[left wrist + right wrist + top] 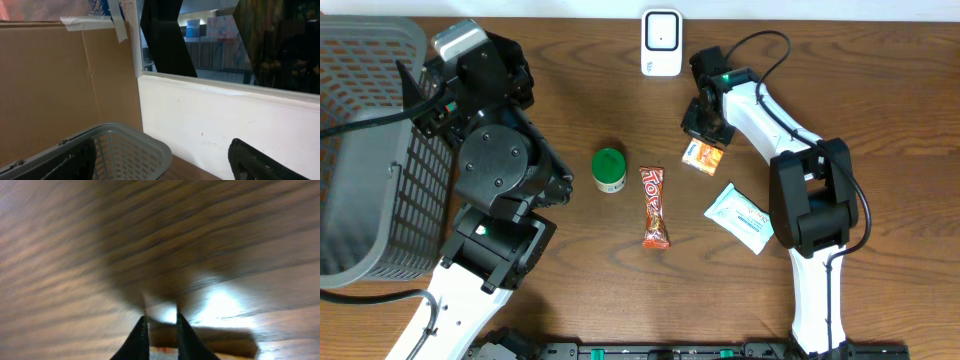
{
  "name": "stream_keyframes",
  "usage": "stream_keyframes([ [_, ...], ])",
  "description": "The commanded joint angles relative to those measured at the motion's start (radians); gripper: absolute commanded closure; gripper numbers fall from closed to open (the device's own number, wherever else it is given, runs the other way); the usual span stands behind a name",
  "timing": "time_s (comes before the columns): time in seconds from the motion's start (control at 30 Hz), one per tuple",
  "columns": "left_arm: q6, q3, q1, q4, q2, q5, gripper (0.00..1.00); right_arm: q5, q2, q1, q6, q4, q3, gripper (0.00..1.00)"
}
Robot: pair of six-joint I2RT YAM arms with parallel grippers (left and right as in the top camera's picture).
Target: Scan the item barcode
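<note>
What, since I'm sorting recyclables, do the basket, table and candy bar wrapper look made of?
Basket: likely grey plastic, matte; moulded mesh walls. Table: wood or wood-look laminate; dark grain, faint sheen. Candy bar wrapper: probably glossy plastic film; shiny print, crimped ends.

From the right wrist camera almost everything was smeared: the table [150, 240] showed only as streaked wood grain, with no edge sharp. The right gripper's fingers [141, 340] were cut off by the bottom edge, and only a sliver of the orange packet [162, 353] showed between them. From overhead, that arm's head covered one end of the orange packet [705, 157], and its print was too small to read, as was the print on the white pouch [740, 218]. The basket [360, 150] ran off the left edge. In the left wrist view, the left gripper's fingers [250, 160] and the basket [145, 137] were cropped at the bottom.
</note>
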Motion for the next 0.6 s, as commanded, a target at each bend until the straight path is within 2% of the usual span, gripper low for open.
stream_keyframes([
  [0.0,-0.010,0.004,0.004,0.002,-0.013,-0.006,0.16,-0.135,0.000,0.005,-0.243,-0.023,0.002,0.80],
  [0.17,-0.010,0.004,0.004,0.002,-0.013,-0.006,0.16,-0.148,0.000,0.005,-0.392,-0.098,0.002,0.71],
  [0.23,-0.010,0.004,0.004,0.002,-0.013,-0.006,0.15,-0.148,-0.002,0.003,-0.412,-0.102,0.005,0.57],
  [0.33,-0.010,0.004,0.004,0.002,-0.013,-0.006,0.16,-0.148,-0.002,-0.006,-0.414,-0.132,0.053,0.41],
  [0.57,-0.010,0.000,0.004,-0.001,-0.013,-0.006,0.16,-0.146,-0.002,-0.029,-0.466,-0.342,0.333,0.14],
])
